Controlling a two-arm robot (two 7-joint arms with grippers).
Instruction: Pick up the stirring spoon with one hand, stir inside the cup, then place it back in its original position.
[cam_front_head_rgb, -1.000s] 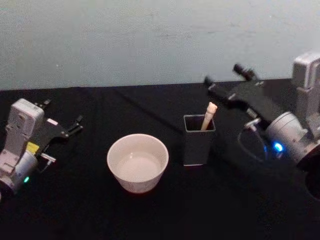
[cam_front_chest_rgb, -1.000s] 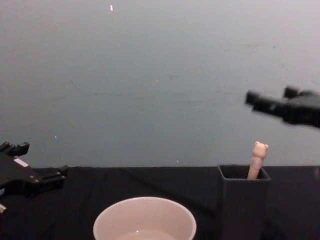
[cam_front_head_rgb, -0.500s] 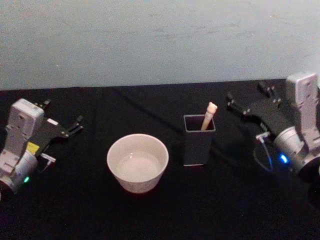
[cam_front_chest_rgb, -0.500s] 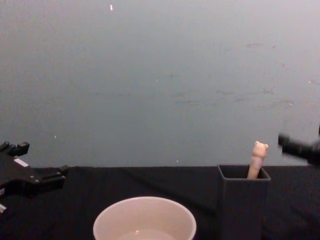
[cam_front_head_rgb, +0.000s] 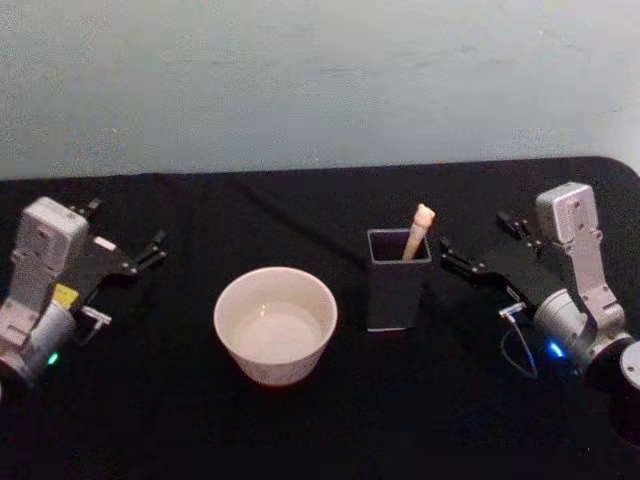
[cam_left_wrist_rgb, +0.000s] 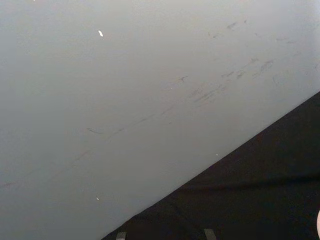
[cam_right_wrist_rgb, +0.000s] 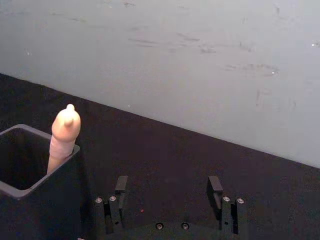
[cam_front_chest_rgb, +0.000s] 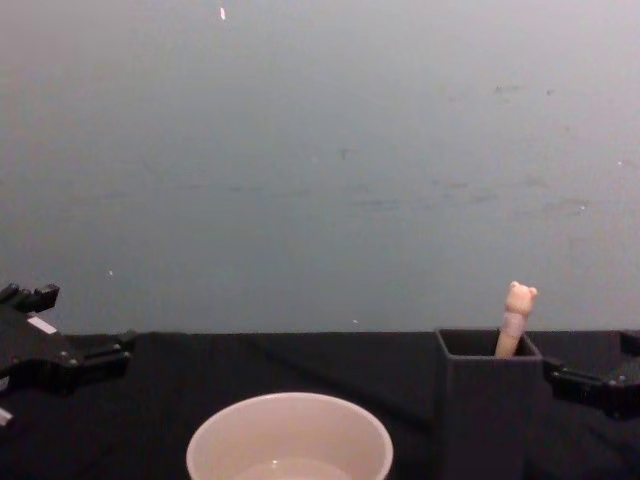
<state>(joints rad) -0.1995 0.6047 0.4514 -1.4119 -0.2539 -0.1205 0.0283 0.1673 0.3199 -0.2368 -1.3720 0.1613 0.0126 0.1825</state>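
right end effector (cam_front_head_rgb: 472, 252) fingers spread wide, empty, low over tabletop (cam_front_head_rgb: 420, 400) | stirring spoon (cam_front_head_rgb: 417, 231) upright in holder (cam_front_head_rgb: 397, 283) just beside its tips | cup (cam_front_head_rgb: 275, 324) beyond holder | left end effector (cam_front_head_rgb: 128, 244) parked, spread open

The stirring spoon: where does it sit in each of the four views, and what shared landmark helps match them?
Head view: stirring spoon leans out of the dark grey holder, right of the cup.
Chest view: its bear-head top pokes above the holder at lower right.
Right wrist view: the beige handle rises from the holder near the right tool.
Left wrist view: not in it.
Shared landmark: the dark grey holder.
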